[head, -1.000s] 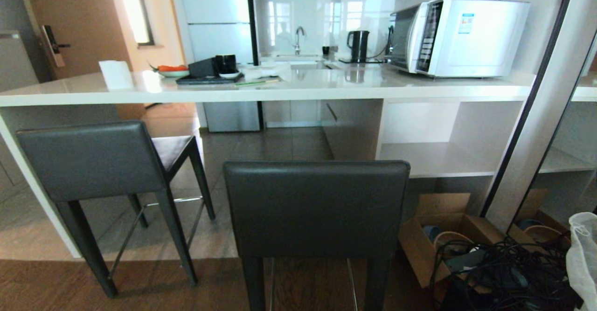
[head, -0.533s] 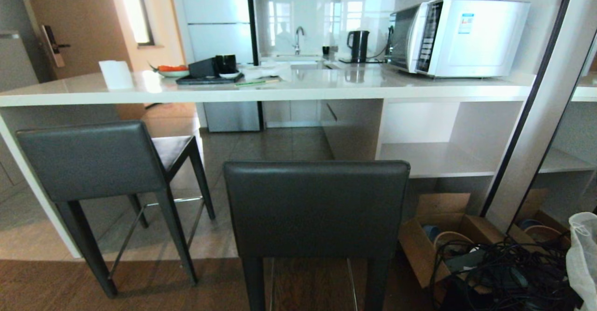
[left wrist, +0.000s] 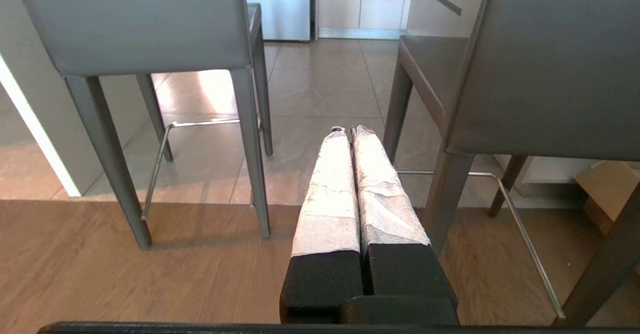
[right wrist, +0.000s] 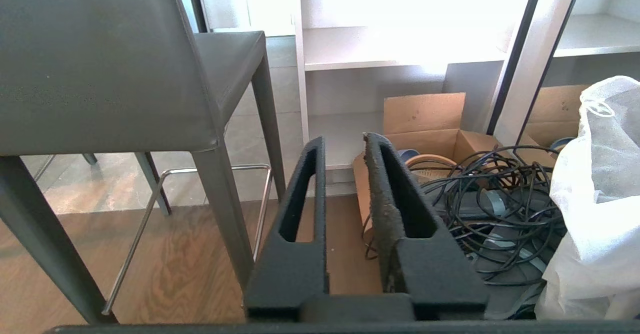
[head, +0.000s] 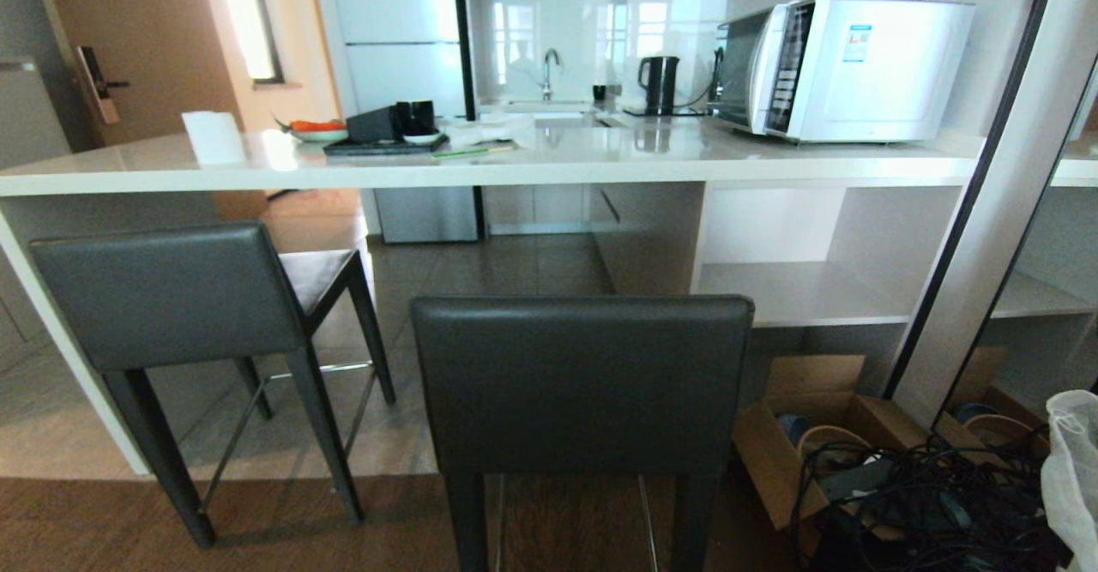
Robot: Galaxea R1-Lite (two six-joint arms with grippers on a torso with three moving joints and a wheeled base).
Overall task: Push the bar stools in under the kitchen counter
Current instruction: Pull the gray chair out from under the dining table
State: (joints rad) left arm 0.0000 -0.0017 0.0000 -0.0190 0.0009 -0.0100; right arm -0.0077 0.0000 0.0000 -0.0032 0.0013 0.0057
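Observation:
Two dark grey bar stools stand in front of the white kitchen counter point(head: 532, 169). The left stool point(head: 167, 298) is turned at an angle, with its seat partly under the counter's edge. The nearer stool point(head: 582, 383) stands further out, its backrest facing me. Neither arm shows in the head view. My left gripper point(left wrist: 348, 130) hangs low above the wood floor between the left stool point(left wrist: 135, 23) and the nearer stool point(left wrist: 550, 63), its white-wrapped fingers shut on nothing. My right gripper point(right wrist: 344, 137) is open and empty, just right of the nearer stool point(right wrist: 100, 63).
An open cardboard box point(head: 802, 435), a tangle of black cables point(head: 926, 503) and a white plastic bag point(head: 1072, 469) lie on the floor at the right. White shelving point(head: 806, 293) fills the counter's right end. A microwave point(head: 845, 66) and kettle point(head: 659, 83) stand above.

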